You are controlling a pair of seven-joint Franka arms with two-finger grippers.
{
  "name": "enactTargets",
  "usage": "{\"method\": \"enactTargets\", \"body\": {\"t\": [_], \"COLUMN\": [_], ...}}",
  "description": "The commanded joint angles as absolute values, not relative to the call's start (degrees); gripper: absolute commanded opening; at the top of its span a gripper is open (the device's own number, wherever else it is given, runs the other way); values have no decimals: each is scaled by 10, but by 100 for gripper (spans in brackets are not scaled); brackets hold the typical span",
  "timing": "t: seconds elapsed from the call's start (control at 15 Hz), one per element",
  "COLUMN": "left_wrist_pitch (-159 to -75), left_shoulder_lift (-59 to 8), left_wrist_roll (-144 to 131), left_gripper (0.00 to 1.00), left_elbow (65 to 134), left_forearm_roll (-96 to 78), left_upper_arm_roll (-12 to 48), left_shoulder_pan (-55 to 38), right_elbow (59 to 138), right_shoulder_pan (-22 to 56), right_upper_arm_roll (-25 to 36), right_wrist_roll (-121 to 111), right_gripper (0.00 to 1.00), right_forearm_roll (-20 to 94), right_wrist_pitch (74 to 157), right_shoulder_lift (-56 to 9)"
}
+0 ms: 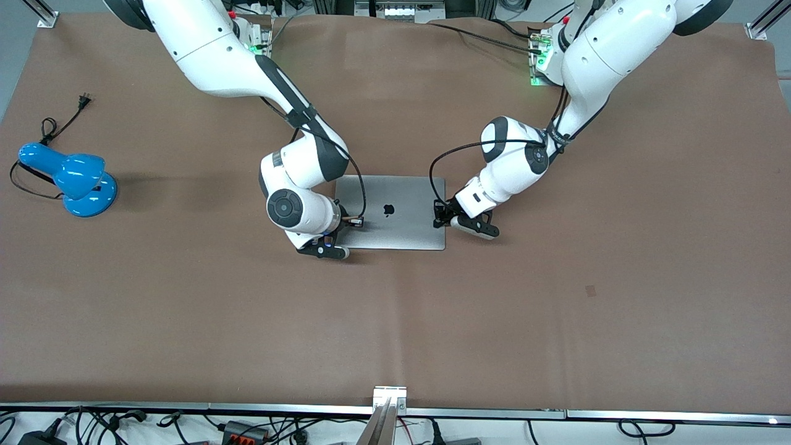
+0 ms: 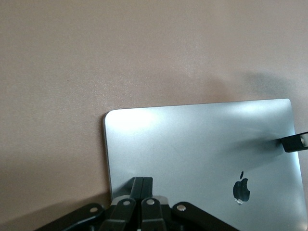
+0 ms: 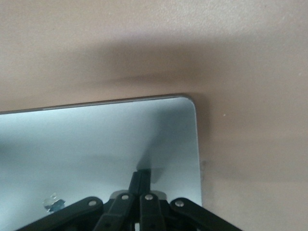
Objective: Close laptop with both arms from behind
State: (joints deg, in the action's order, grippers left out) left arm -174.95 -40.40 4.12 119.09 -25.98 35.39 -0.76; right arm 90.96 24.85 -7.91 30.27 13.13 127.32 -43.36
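One laptop (image 1: 390, 212) lies closed on the desk (image 1: 556, 321). Two arms reach to it, one gripper each: the left gripper (image 1: 440, 216) and the right gripper (image 1: 353, 221), both on its lid. One blue lamp (image 1: 69, 179) stands well apart from the laptop, toward the right arm's end.

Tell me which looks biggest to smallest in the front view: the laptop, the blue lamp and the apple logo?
1. laptop, lid down flat
2. blue lamp, clearly smaller
3. apple logo, tiny, on the lid
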Motion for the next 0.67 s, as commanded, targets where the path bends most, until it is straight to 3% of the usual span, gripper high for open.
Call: {"method": "enactTargets", "body": {"t": [0.0, 0.2, 0.47, 0.6], "left_wrist_pitch": [-1760, -1760, -1745, -1656], "left_shoulder_lift": [-423, -422, -393, -343], "left_wrist_roll": [61, 61, 68, 67], "left_gripper": [1, 1, 1, 1], "left_elbow": [1182, 1182, 1186, 1182], "left_forearm_roll": [-251, -251, -250, -251], "left_upper_arm_roll": [338, 337, 337, 331], "left_shoulder_pan": [-19, -19, -10, -7], "right_elbow": [894, 867, 779, 754], "right_shoulder_pan": [246, 243, 207, 196], "right_upper_arm_roll": [-80, -73, -66, -63], "right_wrist_roll": [305, 294, 272, 261], "right_gripper": [0, 0, 0, 0], "right_forearm_roll": [113, 102, 76, 72], "right_wrist_pitch": [1272, 1260, 1126, 1053], "right_shoulder_lift": [-448, -440, -430, -405]}}
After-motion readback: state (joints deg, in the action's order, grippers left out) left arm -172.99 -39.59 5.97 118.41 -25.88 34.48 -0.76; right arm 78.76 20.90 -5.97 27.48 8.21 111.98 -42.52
